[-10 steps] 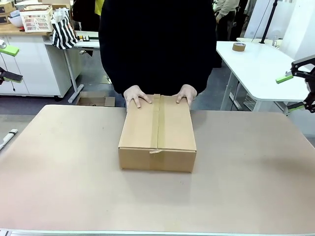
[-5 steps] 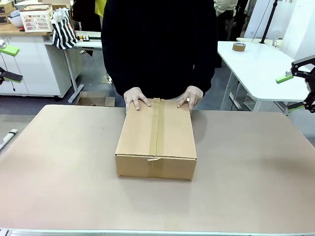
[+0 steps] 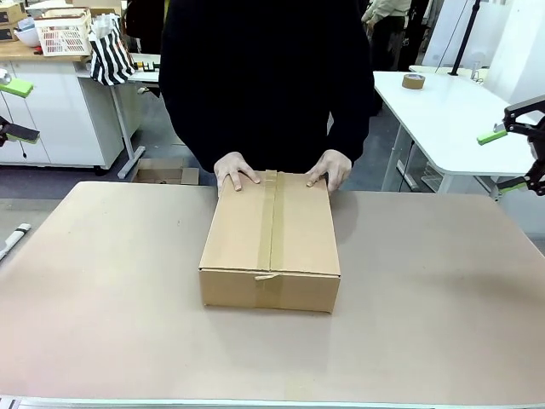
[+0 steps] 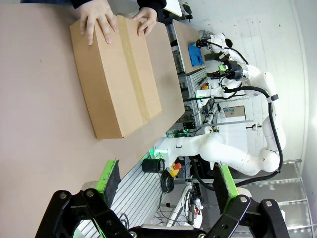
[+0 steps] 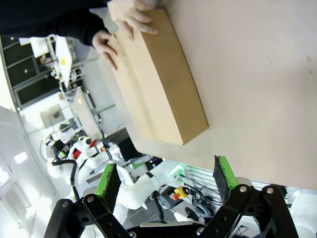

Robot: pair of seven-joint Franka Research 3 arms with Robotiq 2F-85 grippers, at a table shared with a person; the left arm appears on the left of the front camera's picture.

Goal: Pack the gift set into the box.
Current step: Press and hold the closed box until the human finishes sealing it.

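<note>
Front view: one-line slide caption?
Person's hands rest on the far end of the taped cardboard box, mid-table; both grippers open at the sides.

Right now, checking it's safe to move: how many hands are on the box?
2: the person's hands rest on the box at its far corners.

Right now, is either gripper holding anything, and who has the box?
Neither: the left gripper and right gripper are open and empty. The person's hands rest on the far end of the taped box.
</note>
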